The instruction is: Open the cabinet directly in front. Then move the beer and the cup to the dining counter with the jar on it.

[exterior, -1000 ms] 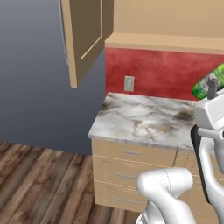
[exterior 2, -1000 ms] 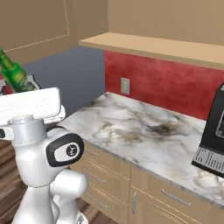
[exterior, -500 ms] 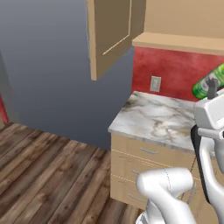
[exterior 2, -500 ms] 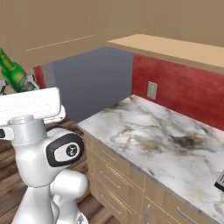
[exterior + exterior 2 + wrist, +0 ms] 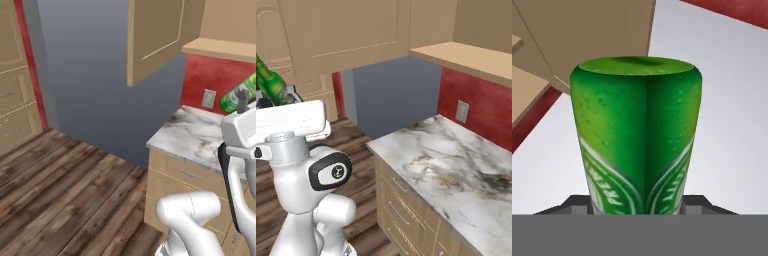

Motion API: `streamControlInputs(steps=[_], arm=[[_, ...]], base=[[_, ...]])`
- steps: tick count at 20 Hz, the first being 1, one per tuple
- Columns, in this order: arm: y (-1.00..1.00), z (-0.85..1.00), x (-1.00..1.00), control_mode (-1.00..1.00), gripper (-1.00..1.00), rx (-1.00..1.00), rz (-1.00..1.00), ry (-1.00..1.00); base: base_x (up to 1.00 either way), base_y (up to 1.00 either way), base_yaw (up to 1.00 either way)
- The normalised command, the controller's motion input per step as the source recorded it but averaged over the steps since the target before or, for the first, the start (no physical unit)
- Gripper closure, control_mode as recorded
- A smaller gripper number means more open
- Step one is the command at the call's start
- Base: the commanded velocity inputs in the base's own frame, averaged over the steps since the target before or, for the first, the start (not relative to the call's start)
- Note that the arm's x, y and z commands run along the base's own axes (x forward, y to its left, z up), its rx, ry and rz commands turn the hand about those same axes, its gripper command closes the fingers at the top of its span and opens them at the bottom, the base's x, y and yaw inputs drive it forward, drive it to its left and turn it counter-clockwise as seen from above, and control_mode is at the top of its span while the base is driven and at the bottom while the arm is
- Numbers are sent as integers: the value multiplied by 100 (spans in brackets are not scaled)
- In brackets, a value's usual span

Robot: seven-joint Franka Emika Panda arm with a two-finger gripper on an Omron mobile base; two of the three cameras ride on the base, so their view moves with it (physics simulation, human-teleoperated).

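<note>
The beer (image 5: 637, 135), a green bottle with a white label, is seen end-on in the hand view, and my gripper (image 5: 637, 204) is shut on it with dark fingertips at both sides. From the left base view the beer (image 5: 238, 95) sticks out tilted above my arm at the right edge. The right base view has the beer (image 5: 271, 82) at the far left, above the gripper (image 5: 287, 96). The cabinet door (image 5: 155, 40) hangs open up on the wall. The cup, the jar and the dining counter are out of view.
A marble worktop (image 5: 192, 135) (image 5: 456, 165) runs along the red wall over tan drawers (image 5: 182, 175). Wood floor (image 5: 65, 190) spreads to the left, bounded by a grey wall (image 5: 85, 75) and tall tan cabinets (image 5: 12, 95).
The whole picture has shifted: the base has turned left, so worktop and cabinet slid right and more floor shows. The beer stays in the gripper as before.
</note>
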Motion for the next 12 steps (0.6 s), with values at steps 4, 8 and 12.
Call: streamControlInputs(steps=[4,8,12], arm=[[0,0,0,100,100,0,0,0],[0,0,0,100,100,0,0,0],[0,0,0,100,100,0,0,0]], base=[[0,29,35],[0,32,35],[0,37,35]])
